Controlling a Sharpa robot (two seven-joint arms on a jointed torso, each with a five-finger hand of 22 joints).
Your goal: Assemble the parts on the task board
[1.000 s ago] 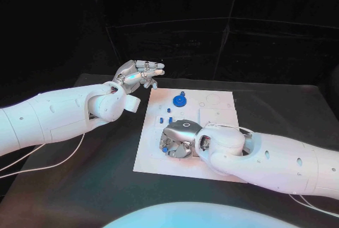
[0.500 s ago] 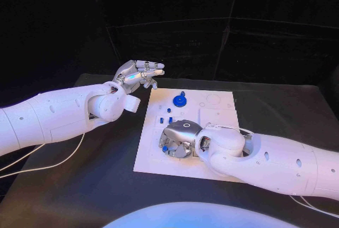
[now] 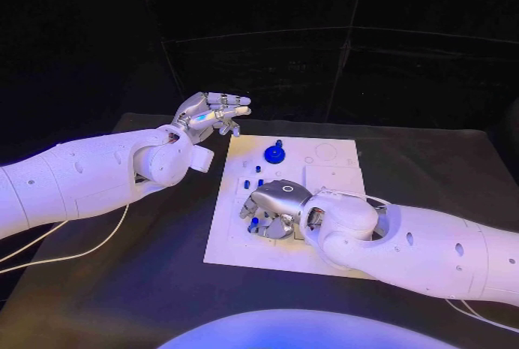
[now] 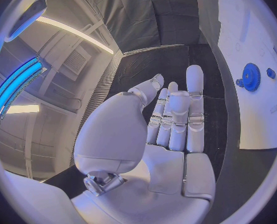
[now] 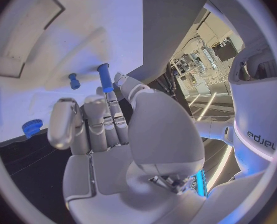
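A black table [image 3: 130, 289] stands before dark curtained walls [image 3: 357, 56], with glowing ceiling light strips [image 4: 17, 82] overhead.

Head cam looked down at the task board [image 3: 283, 206]; both wrist fisheyes sat close behind their palms, sharing it.

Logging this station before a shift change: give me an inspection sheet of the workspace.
Surface: black table, white board at its middle.
Job's things: blue gear at the board's far end; small blue pegs nearer.
Clutter: nothing seen.
Hands: left hand raised beyond the board's far left corner, fingers apart, holding nothing; right hand low over the board, hold unclear.
Cables: white cable under the left arm.
Surroundings: dark backdrop.
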